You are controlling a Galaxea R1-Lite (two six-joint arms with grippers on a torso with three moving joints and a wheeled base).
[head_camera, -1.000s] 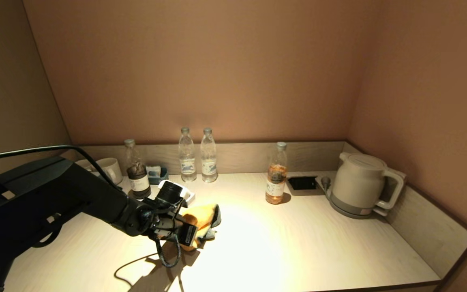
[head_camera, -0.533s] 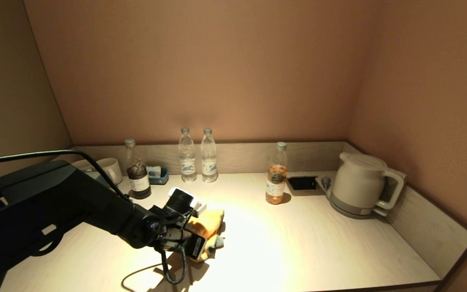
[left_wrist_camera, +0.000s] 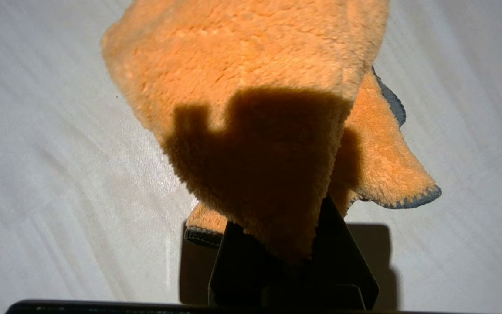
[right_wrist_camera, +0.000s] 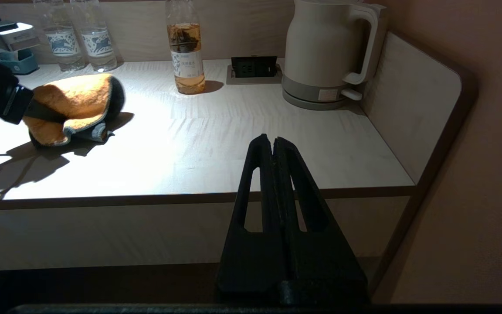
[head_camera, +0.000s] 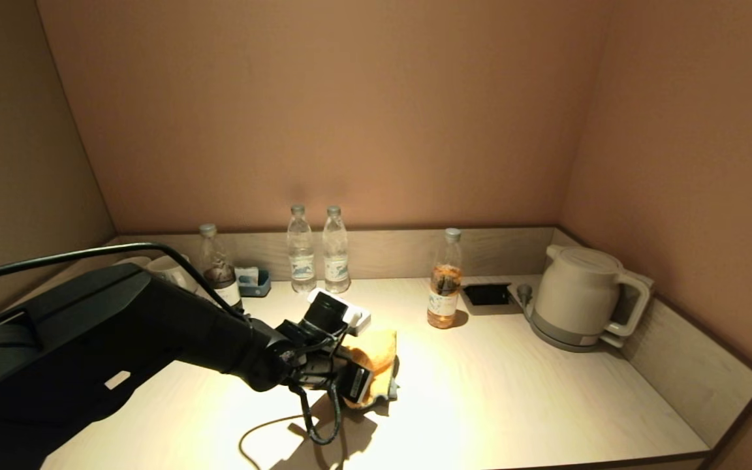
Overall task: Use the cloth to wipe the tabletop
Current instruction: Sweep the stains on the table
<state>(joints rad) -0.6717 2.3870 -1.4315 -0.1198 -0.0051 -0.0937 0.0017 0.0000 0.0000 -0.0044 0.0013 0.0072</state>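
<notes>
The fuzzy orange cloth point(head_camera: 376, 356) with a dark teal-grey edge lies bunched on the pale wood-grain tabletop point(head_camera: 513, 398), left of the middle. My left gripper point(head_camera: 358, 377) is shut on the cloth's near part and presses it to the surface. In the left wrist view the cloth point(left_wrist_camera: 255, 87) drapes over the black fingers point(left_wrist_camera: 347, 261), with the tabletop point(left_wrist_camera: 50, 174) all round. In the right wrist view the cloth point(right_wrist_camera: 70, 102) shows at far left. My right gripper point(right_wrist_camera: 273, 140) is shut and empty, parked off the tabletop's front edge point(right_wrist_camera: 146, 199); it is out of the head view.
Along the back rim stand a dark-drink bottle point(head_camera: 218, 274), two clear water bottles point(head_camera: 316, 251), a tea bottle point(head_camera: 445, 281) and two white mugs point(head_camera: 168, 271). A small teal tray point(head_camera: 253, 282), a black socket point(head_camera: 487, 295) and a white kettle point(head_camera: 578, 297) sit at the back.
My left gripper has slid the cloth to the right across the tabletop, and a little toward the back. The right arm has not moved.
</notes>
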